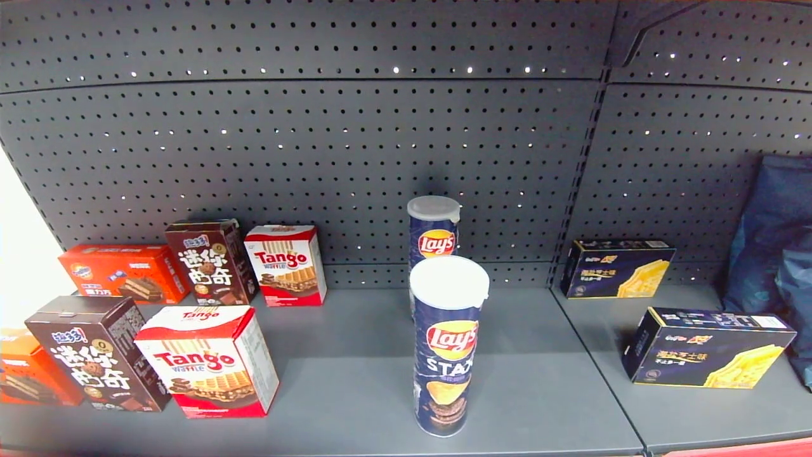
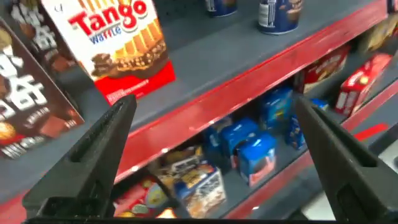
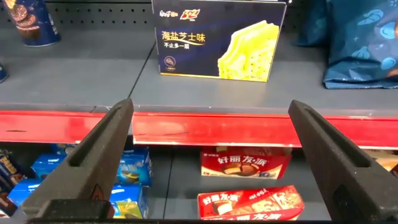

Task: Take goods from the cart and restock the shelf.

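While poised level with the red front edge (image 3: 249,127) of the grey metal shelf (image 1: 355,381), spread wide with nothing between the black fingers: left gripper (image 2: 214,104) before the shelf's left part, right gripper (image 3: 210,106) before its right part. Beneath that edge, on a lower shelf, blue snack packs (image 2: 249,149) and red snack boxes (image 3: 245,165).

Along the shelf front, from left to right: orange cardboard box (image 1: 32,374), dark brown cardboard cookie box (image 1: 95,355), red-and-white cardboard wafer box (image 1: 206,362), then, upright in the middle, tall dark-blue crisp tube with a white lid (image 1: 447,355), well apart from a navy-and-yellow cracker box (image 1: 704,349).

Behind each, close to the dark perforated back panel (image 1: 317,158), a second of the same kind. At far right, dark blue bags (image 1: 771,235) leaning against the panel.
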`<state>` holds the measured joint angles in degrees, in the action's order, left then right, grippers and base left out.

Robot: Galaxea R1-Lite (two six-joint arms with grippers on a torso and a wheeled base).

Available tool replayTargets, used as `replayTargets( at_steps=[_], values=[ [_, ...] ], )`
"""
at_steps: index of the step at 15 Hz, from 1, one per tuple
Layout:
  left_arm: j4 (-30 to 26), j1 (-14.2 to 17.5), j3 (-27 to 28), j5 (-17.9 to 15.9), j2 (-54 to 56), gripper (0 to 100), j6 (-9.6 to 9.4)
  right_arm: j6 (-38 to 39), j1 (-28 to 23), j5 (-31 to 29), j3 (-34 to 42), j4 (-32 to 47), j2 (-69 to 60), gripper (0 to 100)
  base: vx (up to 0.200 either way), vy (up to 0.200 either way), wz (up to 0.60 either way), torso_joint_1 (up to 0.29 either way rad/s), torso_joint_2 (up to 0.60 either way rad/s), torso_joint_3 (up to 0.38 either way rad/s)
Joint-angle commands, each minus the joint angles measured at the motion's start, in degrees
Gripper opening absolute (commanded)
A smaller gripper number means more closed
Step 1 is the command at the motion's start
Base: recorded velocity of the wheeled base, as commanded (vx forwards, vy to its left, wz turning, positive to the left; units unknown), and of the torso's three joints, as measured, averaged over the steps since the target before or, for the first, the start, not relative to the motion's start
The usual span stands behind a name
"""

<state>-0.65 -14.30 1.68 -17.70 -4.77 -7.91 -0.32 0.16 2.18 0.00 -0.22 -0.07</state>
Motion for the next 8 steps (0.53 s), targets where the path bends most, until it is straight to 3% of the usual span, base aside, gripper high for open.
replayTargets(
  at_steps=[1,2,3,6,7,8],
  values=[
    [-0.1,0.1,0.0,0.6,-0.3,100,0.44,0.0,0.0,0.0,0.0,0.0,0.1,100,0.0,0.0,0.0,0.0,0.0,0.0],
    [0.0,0.3,-0.1,3.5,-0.3,100,2.11,0.0,0.0,0.0,0.0,0.0,0.1,100,0.0,0.0,0.0,0.0,0.0,0.0],
    [0.4,2.5,-0.2,6.3,-0.6,100,2.29,0.0,0.0,0.0,0.0,0.0,0.1,100,0.0,0.0,0.0,0.0,0.0,0.0],
    [0.6,12.8,-0.3,7.0,0.6,100,1.94,0.0,0.0,0.0,0.0,0.0,0.1,100,0.0,0.0,0.0,0.0,0.0,0.0],
    [1.1,15.2,-0.5,7.4,4.8,100,2.81,0.0,0.0,0.0,0.0,0.0,0.1,100,0.0,0.0,0.0,0.0,0.0,0.0],
    [2.1,14.6,-0.9,7.2,4.8,100,4.04,0.0,0.0,0.0,0.0,0.0,0.1,100,0.0,0.0,0.0,0.0,0.0,0.0]
  ],
)
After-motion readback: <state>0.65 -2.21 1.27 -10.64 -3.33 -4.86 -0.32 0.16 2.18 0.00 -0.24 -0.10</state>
